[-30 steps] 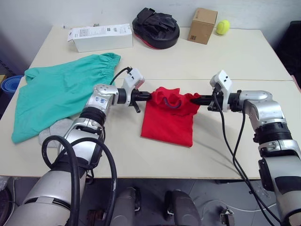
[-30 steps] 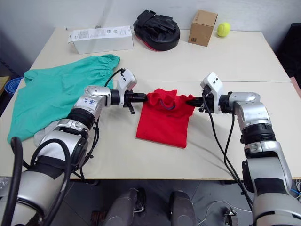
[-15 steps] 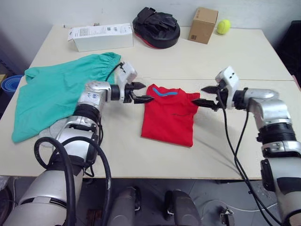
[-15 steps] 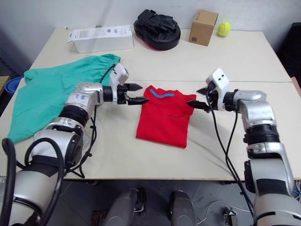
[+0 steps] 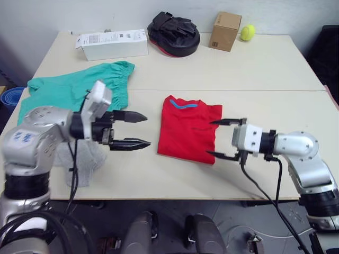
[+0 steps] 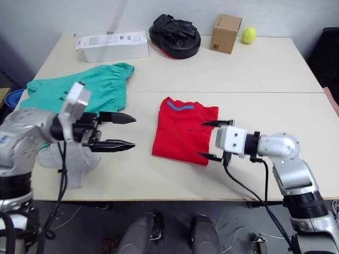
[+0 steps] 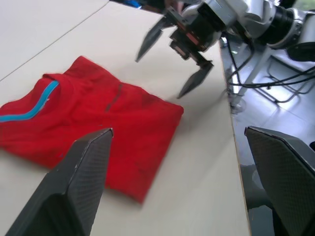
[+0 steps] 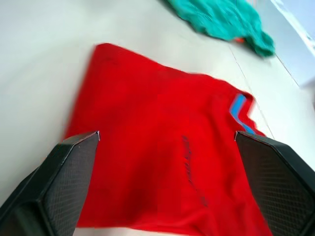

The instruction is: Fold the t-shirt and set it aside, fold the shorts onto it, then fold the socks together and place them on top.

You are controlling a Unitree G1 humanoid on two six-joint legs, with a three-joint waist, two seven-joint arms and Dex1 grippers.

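Observation:
The red t-shirt [image 5: 188, 129] lies folded flat in the middle of the table, blue collar band toward the far side. My left gripper [image 5: 148, 129] hovers open just left of it, fingers pointing at it and holding nothing. On the shirt's right, my right gripper [image 5: 209, 138] is open and empty, with its fingertips [image 5: 211, 123] over the shirt's edge. The teal-green shorts [image 5: 69, 90] are spread at the far left. Grey socks [image 5: 79, 164] lie near the front left, partly behind my left arm. The left wrist view shows the shirt [image 7: 88, 123] and the right gripper [image 7: 158, 77].
Along the back of the table stand a white box [image 5: 112, 42], a black padded mitt [image 5: 174, 32], a cardboard box [image 5: 224, 30] and a yellow tennis ball [image 5: 247, 33]. A blue tub [image 5: 9, 95] sits off the table's left edge.
Both grippers opened, let go of the shirt's collar end and drew back toward the table's near side. The bunched top of the shirt now lies flat.

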